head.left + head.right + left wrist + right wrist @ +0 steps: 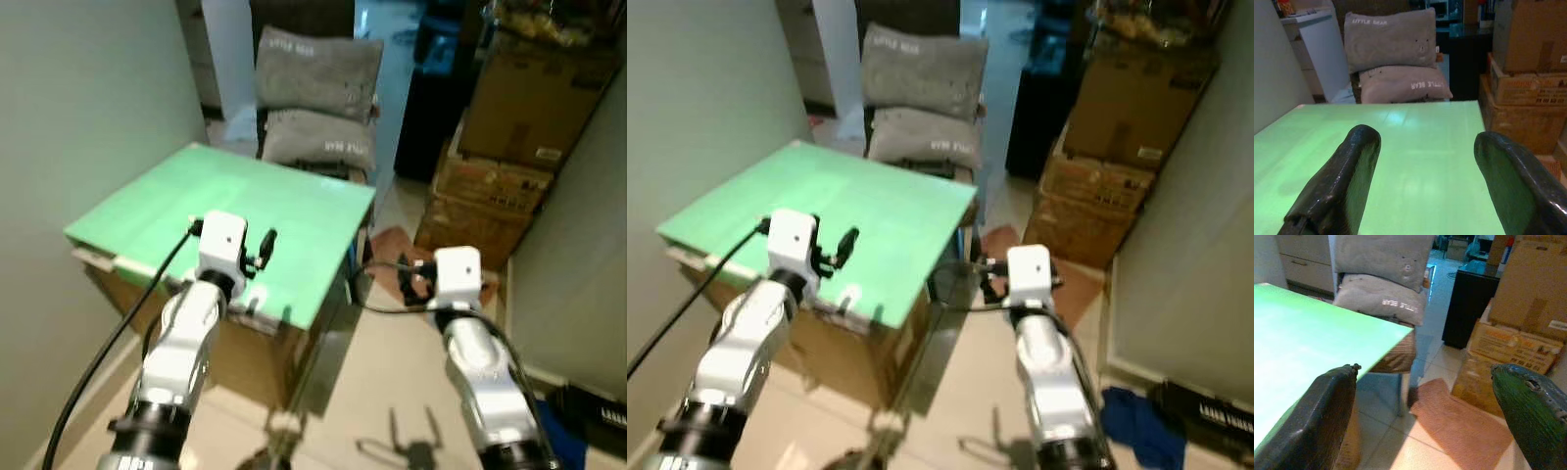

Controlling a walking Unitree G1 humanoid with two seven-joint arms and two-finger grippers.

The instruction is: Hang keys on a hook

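Observation:
My left gripper (1425, 181) is open, its two black fingers (1337, 186) spread wide with nothing between them, well above the near part of a bright green tabletop (245, 211). My right gripper (1425, 418) is open as well and holds nothing. It hangs over the tiled floor, just off the table's right edge (1386, 350). In the left eye view both silver arms reach forward, the left one (191, 333) over the table's front edge, the right one (480, 362) beside the table.
Two grey pillows (318, 73) are stacked on a chair behind the table. Cardboard boxes (509, 127) pile up at the right, with a black cabinet (431, 108) beyond. A brown mat (1459, 416) lies on the floor. A plain wall (78, 98) stands close on the left.

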